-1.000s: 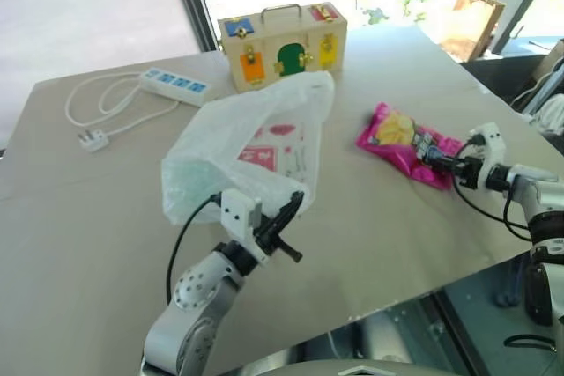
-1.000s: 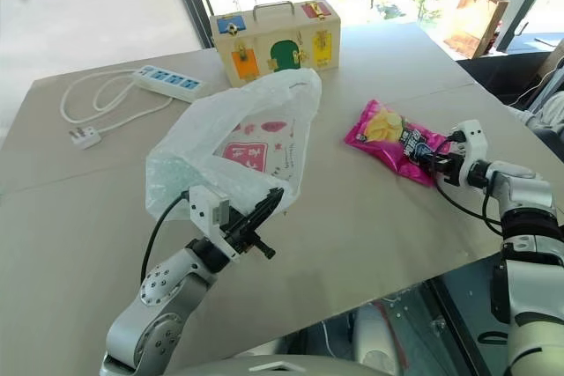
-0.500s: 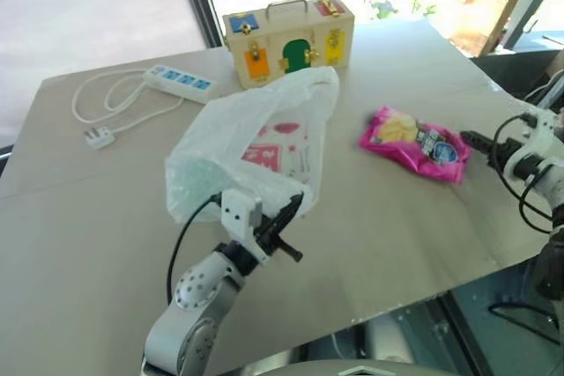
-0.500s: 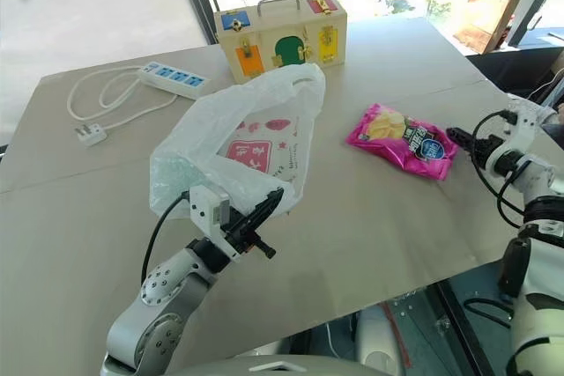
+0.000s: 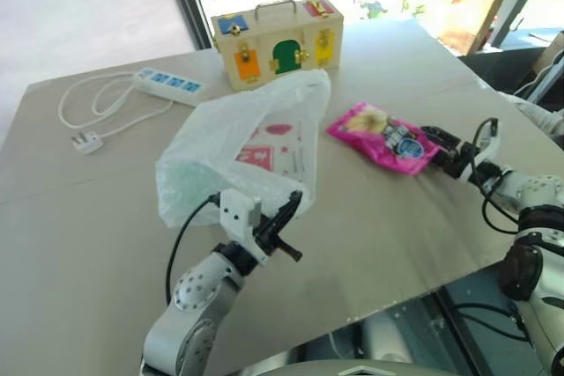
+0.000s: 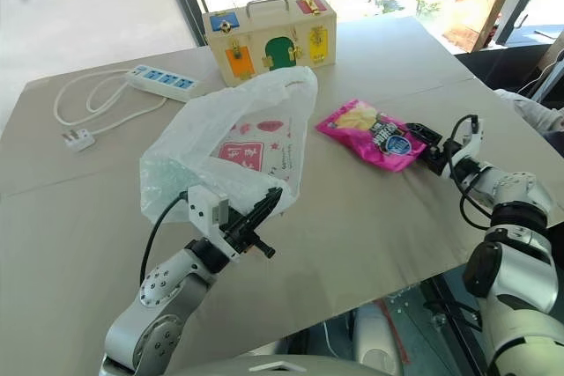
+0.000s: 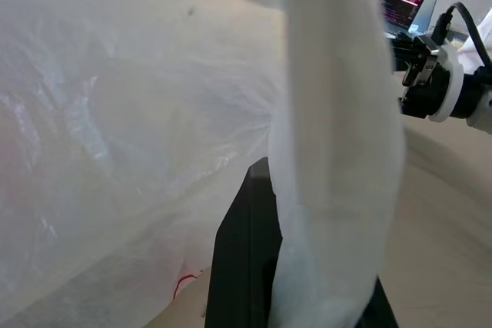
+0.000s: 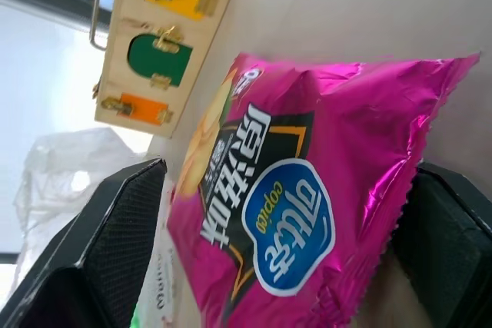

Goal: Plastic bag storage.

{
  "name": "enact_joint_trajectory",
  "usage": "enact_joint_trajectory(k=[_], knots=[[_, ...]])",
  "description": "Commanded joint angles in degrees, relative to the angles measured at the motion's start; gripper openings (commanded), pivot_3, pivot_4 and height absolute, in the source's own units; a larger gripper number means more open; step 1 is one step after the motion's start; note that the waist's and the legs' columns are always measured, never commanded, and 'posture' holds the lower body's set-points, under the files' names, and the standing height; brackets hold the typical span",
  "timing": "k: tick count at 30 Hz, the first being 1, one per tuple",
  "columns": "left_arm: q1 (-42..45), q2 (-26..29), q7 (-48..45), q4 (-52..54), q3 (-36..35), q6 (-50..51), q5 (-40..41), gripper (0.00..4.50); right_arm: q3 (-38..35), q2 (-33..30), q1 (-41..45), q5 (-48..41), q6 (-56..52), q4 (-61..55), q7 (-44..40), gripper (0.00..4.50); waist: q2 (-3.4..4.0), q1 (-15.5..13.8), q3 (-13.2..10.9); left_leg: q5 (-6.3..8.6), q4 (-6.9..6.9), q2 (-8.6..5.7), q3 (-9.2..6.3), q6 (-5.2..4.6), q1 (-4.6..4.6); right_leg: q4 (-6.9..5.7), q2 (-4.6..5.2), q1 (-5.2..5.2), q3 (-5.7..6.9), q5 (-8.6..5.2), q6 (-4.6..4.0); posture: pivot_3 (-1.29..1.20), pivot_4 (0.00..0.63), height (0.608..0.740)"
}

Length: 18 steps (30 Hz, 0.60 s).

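The plastic bag [image 5: 238, 143], thin, crinkly and white with a red printed panel, stands puffed up at the table's middle. My left gripper [image 5: 295, 200] is shut on its near edge, and a strip of the bag [image 7: 330, 151] drapes over a black finger [image 7: 246, 266]. A shiny pink snack packet [image 5: 379, 136] lies to the right of the bag. My right gripper [image 5: 438, 145] is level at the packet's right end, open. Its two fingers [image 8: 115, 228] stand wide on either side of the packet [image 8: 284, 205].
A wooden box [image 5: 276, 39] with coloured doors and latches stands behind the bag. A white power strip [image 5: 172, 84] with its cord and plug [image 5: 85, 141] lies at the far left. The table's front edge [image 5: 397, 301] runs close below my arms.
The right gripper let go of the packet, drew back to the right, opened wide, rolled, and came back to its end. The packet now lies further left, nearer the bag. The left gripper kept still.
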State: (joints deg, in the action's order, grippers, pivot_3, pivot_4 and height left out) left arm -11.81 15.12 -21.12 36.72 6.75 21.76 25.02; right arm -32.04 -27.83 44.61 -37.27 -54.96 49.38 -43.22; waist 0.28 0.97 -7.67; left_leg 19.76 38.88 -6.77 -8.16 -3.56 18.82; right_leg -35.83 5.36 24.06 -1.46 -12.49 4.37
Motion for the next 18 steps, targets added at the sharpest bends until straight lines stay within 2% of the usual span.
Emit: enact_joint_trajectory(k=[1, 4, 10, 11, 12, 14, 15, 16, 17, 18], knots=[[0.04, 0.30, 0.05, 2.49, -0.50, -0.15, 0.57, 0.00, 0.99, 3.39, -0.77, -1.61, -3.41, -0.03, 0.44, 4.47, 0.00, 0.03, 0.00, 0.00, 0.00, 0.00, 0.00, 0.00, 0.00, 0.00, -0.01, 0.00, 0.00, 0.00, 0.00, 0.00, 0.150, 0.740], [-0.07, 0.41, 0.06, 2.58, -0.46, -0.07, 0.52, 0.00, 1.75, 5.77, -0.31, -2.08, -3.89, -1.12, 1.08, 4.47, 0.00, 0.03, 0.00, 0.00, 0.00, 0.00, 0.00, 0.00, -0.01, -0.01, -0.02, 0.01, 0.01, 0.00, 0.00, 0.00, 0.150, 0.740], [-0.14, 0.36, 0.24, 2.61, -0.36, -0.05, 0.32, 0.00, 3.59, 10.16, 4.01, 2.38, 3.49, 3.75, 8.22, 4.47, -0.01, 0.53, 0.02, 0.00, -0.01, 0.01, 0.11, 0.00, -0.10, -0.04, -0.06, 0.01, 0.05, 0.04, -0.05, 0.00, 0.150, 0.740], [-0.21, 0.31, 0.33, 2.65, -0.33, -0.09, 0.25, 0.00, 4.07, 10.46, 4.51, 2.77, 4.07, 3.98, 7.97, 3.96, -0.03, 0.59, 0.04, 0.00, -0.01, 0.01, 0.12, 0.00, -0.11, -0.04, -0.07, 0.00, 0.05, 0.05, -0.07, 0.00, 0.150, 0.740], [-0.25, 0.27, 0.40, 2.68, -0.32, -0.12, 0.21, 0.00, 4.40, 10.63, 4.96, 3.11, 4.84, 4.45, 7.75, 3.75, -0.02, 0.60, 0.04, 0.00, 0.00, 0.01, 0.12, 0.00, -0.12, -0.05, -0.07, 0.00, 0.05, 0.06, -0.08, 0.00, 0.150, 0.740], [-0.37, 0.18, 0.61, 2.74, -0.38, -0.25, 0.07, 0.00, 5.09, 10.60, 5.69, 4.05, 6.68, 5.73, 7.39, 2.78, -0.02, 0.60, 0.04, 0.00, 0.00, 0.01, 0.12, 0.01, -0.12, -0.05, -0.08, 0.00, 0.06, 0.06, -0.08, 0.00, 0.150, 0.740], [-0.41, 0.15, 0.71, 2.75, -0.44, -0.31, 0.03, 0.00, 5.23, 10.57, 5.97, 4.40, 7.36, 6.33, 7.32, 2.41, -0.02, 0.64, 0.03, 0.00, 0.00, 0.01, 0.12, 0.00, -0.12, -0.04, -0.08, 0.01, 0.07, 0.06, -0.08, 0.00, 0.150, 0.740], [-0.43, 0.13, 0.79, 2.75, -0.48, -0.34, 0.01, 0.00, 5.19, 10.52, 6.21, 4.54, 7.76, 6.86, 7.47, 2.24, -0.02, 0.77, 0.04, 0.00, -0.01, 0.01, 0.12, 0.00, -0.11, -0.04, -0.08, 0.02, 0.07, 0.06, -0.08, 0.00, 0.150, 0.740], [-0.40, 0.12, 0.85, 2.74, -0.56, -0.35, 0.00, 0.00, 5.08, 10.41, 6.41, 4.59, 8.21, 7.37, 7.68, 1.54, -0.06, 0.99, 0.07, 0.00, -0.02, 0.01, 0.12, 0.00, -0.11, -0.03, -0.09, 0.02, 0.06, 0.06, -0.08, 0.00, 0.150, 0.740], [-0.35, 0.12, 0.90, 2.71, -0.62, -0.35, 0.01, 0.00, 5.02, 10.24, 6.56, 4.62, 8.72, 7.83, 7.74, 1.10, -0.16, 1.06, 0.15, 0.00, -0.02, 0.02, 0.12, 0.00, -0.12, -0.03, -0.09, 0.01, 0.06, 0.06, -0.08, 0.00, 0.150, 0.740]])
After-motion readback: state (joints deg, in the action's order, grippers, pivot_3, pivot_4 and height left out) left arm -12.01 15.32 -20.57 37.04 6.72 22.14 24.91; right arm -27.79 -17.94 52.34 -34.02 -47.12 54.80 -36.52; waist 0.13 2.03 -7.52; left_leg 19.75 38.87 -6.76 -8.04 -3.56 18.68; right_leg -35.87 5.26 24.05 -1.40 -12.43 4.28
